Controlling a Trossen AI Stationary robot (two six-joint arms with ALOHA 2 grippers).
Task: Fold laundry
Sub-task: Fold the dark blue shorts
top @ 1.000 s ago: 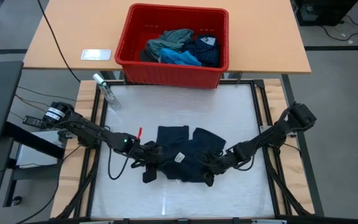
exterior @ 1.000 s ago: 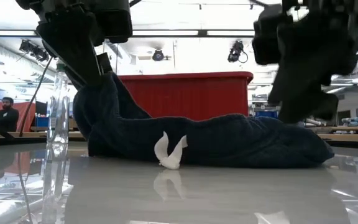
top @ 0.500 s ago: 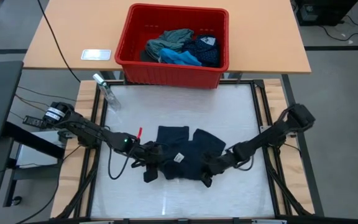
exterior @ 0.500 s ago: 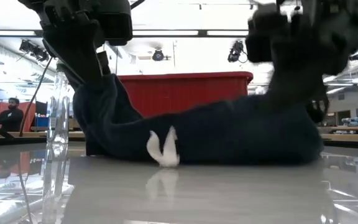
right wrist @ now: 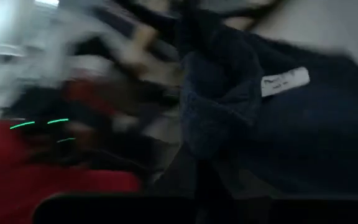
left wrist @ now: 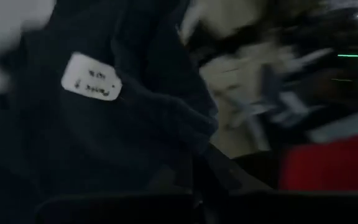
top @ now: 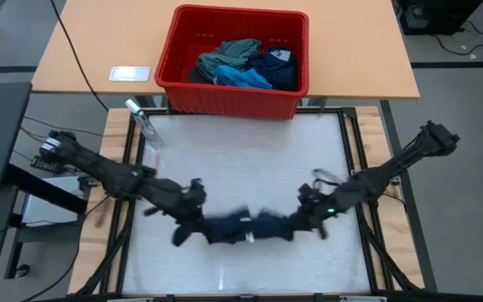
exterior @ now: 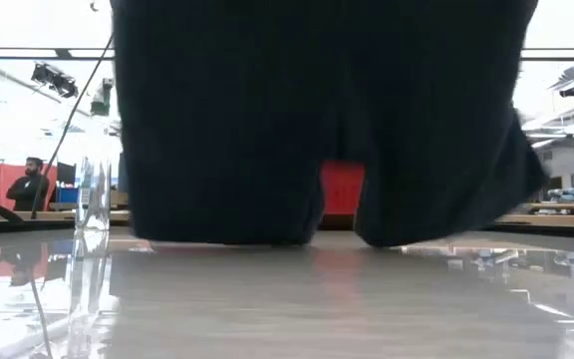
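Observation:
A dark navy garment (top: 246, 226) with a white tag (left wrist: 91, 77) hangs stretched between my two grippers near the table's front edge. My left gripper (top: 196, 218) is shut on its left end and my right gripper (top: 310, 213) is shut on its right end. In the low view the garment (exterior: 317, 120) fills most of the picture, and its lower edges hang just above the table. The right wrist view shows bunched cloth and the tag (right wrist: 286, 81). More laundry lies in the red bin: a grey-green shirt (top: 229, 54), a bright blue piece (top: 243, 78) and a navy dotted piece (top: 278, 69).
The red plastic bin (top: 225, 101) stands on the wooden table behind the work surface. A clear plastic bottle (top: 143, 124) stands at the back left corner, and also shows in the low view (exterior: 92, 199). A white card (top: 130, 74) lies left of the bin. A person (exterior: 30, 184) stands far behind.
The garment lay spread on the table; now both grippers have lifted it, pulled into a narrow band. The grippers have moved apart.

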